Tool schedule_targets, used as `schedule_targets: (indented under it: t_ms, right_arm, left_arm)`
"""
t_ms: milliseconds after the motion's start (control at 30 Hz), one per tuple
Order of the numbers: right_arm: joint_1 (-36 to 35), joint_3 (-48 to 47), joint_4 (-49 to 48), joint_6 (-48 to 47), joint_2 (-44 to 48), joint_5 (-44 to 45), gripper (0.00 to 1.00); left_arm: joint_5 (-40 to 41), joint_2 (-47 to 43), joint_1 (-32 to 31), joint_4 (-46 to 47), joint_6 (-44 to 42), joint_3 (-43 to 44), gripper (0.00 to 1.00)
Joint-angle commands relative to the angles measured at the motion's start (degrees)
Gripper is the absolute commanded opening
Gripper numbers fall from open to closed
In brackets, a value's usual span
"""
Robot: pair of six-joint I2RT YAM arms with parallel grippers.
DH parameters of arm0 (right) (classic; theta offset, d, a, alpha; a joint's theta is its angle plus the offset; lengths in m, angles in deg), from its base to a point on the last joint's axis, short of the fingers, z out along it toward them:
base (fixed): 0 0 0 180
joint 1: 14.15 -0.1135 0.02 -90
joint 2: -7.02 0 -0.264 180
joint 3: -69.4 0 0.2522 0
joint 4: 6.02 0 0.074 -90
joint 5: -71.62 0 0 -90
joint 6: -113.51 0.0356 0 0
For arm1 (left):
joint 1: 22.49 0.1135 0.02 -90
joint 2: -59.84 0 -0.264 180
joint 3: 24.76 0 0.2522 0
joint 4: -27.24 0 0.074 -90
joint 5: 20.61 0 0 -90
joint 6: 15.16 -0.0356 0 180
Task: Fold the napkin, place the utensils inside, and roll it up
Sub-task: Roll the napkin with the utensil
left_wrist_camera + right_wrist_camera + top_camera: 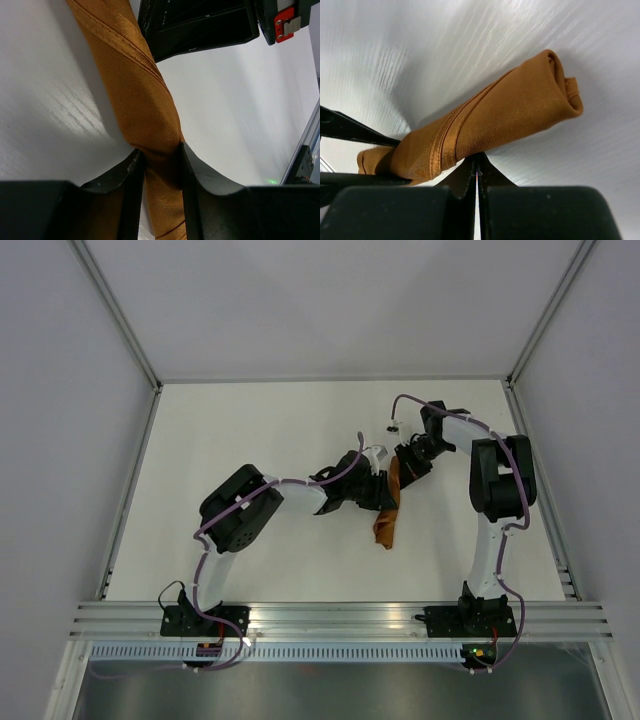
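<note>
Where left gripper (161,152) clamps, the napkin (135,85) sits — seemingly pinched.

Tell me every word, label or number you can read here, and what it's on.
None can be read.
The red tag on the black arm part shows no legible marking.
The napkin is plain cloth with no print.

one rolled napkin (386,528), two robot arms (245,512) (503,480), one table (250,430)
</note>
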Motion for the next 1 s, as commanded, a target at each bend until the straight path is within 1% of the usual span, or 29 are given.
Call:
schedule_targets:
  t_ms: [0, 333, 600, 967]
  right_arm:
    - [-1.6, -3.2, -5.4, 1.2, -3.3, 2.8, 0.00]
    - [-2.6, -4.4, -5.2, 1.5, -3.4, 2.6, 0.00]
    - [-2.7, -4.0, -5.3, 1.2, -3.1, 3.0, 0.00]
    - [-2.6, -1.7, -7.4, 2.3, -1.6, 5.3, 0.00]
  left_arm:
    - [3.0, 4.2, -2.4, -2.7, 3.5, -0.4, 0.38]
    - [4.8, 4.3, -3.0, -0.6, 6.2, 0.6, 0.40]
    - [4.9, 3.1, -3.2, -0.3, 4.9, 1.3, 0.45]
    - [5.7, 1.9, -3.0, -2.8, 2.9, 3.3, 0.48]
